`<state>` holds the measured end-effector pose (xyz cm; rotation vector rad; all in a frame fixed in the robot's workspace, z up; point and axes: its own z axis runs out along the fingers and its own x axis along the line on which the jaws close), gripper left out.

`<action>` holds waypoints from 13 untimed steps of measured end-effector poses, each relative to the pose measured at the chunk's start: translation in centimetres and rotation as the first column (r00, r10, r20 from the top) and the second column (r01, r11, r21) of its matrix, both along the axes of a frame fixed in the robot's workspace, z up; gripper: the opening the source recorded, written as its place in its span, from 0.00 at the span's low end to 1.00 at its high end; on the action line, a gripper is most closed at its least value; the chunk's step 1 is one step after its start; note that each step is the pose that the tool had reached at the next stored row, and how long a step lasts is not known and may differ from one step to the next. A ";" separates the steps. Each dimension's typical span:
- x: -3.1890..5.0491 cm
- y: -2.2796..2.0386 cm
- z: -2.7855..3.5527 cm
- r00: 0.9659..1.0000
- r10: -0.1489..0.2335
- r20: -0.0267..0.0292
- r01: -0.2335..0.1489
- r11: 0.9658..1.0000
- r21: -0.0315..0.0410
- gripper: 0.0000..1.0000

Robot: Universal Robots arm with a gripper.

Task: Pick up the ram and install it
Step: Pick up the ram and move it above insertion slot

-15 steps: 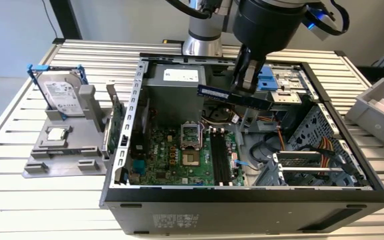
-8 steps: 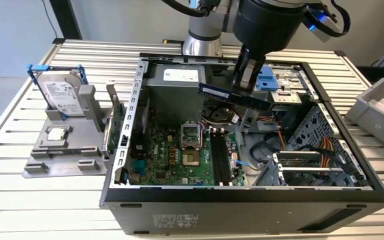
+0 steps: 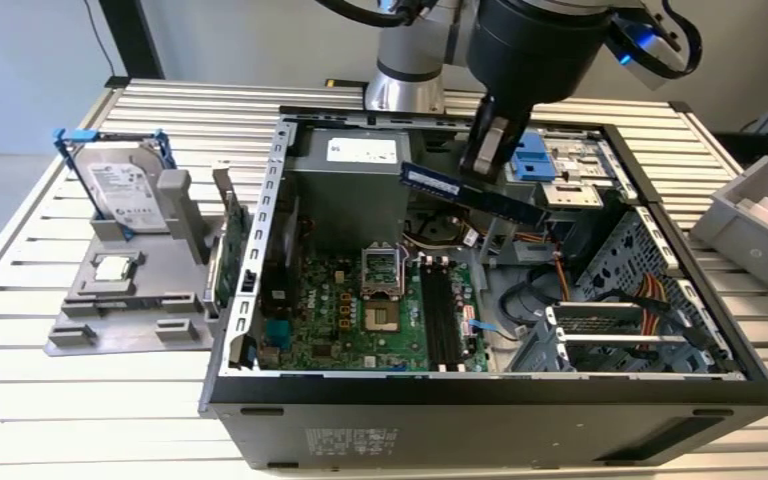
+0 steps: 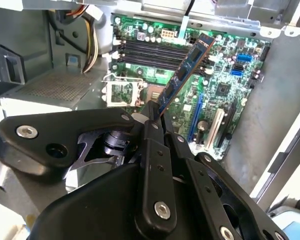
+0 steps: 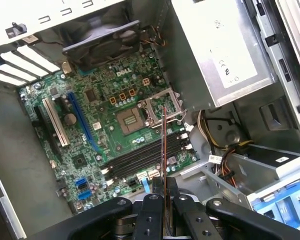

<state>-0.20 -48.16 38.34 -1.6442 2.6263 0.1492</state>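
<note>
Checking the exterior view first, I found the gripper [image 3: 487, 160] clenched on the ram [image 3: 438, 183]. It held the stick in the air above the open computer case [image 3: 491, 400], just to the right of the power supply [image 3: 357, 150]. The stick sat tilted, with its lower end toward the exterior view's right. It was well apart from the black memory slots [image 3: 440, 315] on the motherboard [image 3: 344, 325] below. I judged the carry complete and the seating not yet begun.

In the second wrist view, the fingers [image 4: 151, 131] pinched the ram [image 4: 185, 75] near its middle, and its blue-labelled face angled out over the board. The memory slots [image 4: 155, 50] lay beyond it, all four apparently vacant, beside the CPU socket [image 4: 122, 92].

In the first wrist view, the ram [image 5: 163, 145] appeared edge-on as a thin line rising from the gripper [image 5: 163, 195]. It crossed the memory slots [image 5: 145, 160] at an angle instead of running along them.

My assessment for this step:
- Rotate the wrist until the stick runs parallel to one slot.
- Level the stick so that both ends meet the slot together.
- Confirm, as far as visible, that the slot's end latches are open.
- Keep the grip firm, because a thin board can pivot between the pads.
</note>
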 end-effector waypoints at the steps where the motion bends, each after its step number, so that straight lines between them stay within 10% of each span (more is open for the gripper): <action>1: 0.00 0.00 0.01 1.000 -0.011 0.000 0.011 1.000 0.000 0.00; 13: 0.00 0.00 0.01 0.990 -0.143 0.000 0.143 0.990 0.000 0.00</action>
